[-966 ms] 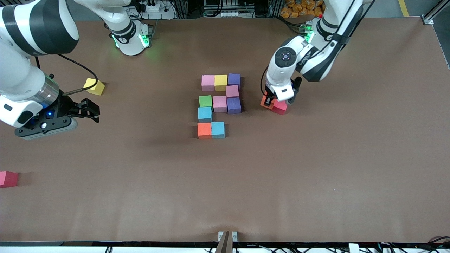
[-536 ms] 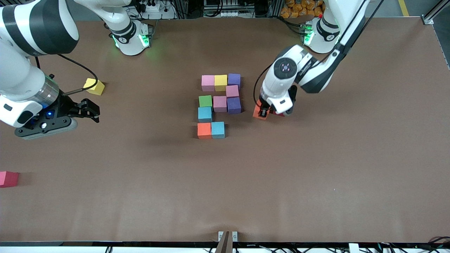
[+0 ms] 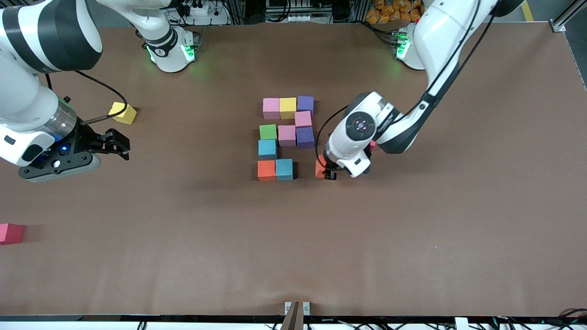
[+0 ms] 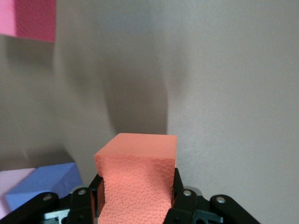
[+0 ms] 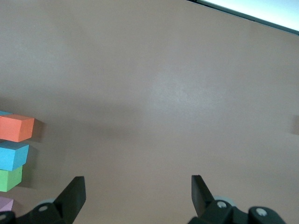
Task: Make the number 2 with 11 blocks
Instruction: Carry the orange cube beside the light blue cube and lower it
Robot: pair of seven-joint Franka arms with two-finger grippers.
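Red cube (image 3: 11,233) nearest camera, at right arm's end of table (image 3: 412,252). Left gripper (image 3: 328,174) pinching orange block (image 4: 135,179), just beside light blue block (image 3: 284,169) of unfinished number 2 (image 3: 287,137) mid-table. Right gripper (image 3: 120,148) spread, empty, waiting above table near spare yellow cube (image 3: 123,112).

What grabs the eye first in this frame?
The bright cluster of blocks mid-table, an almost finished 2. Beside its row nearest the front camera, the left gripper is shut on an orange cube. The right gripper waits open at the right arm's end of the table.
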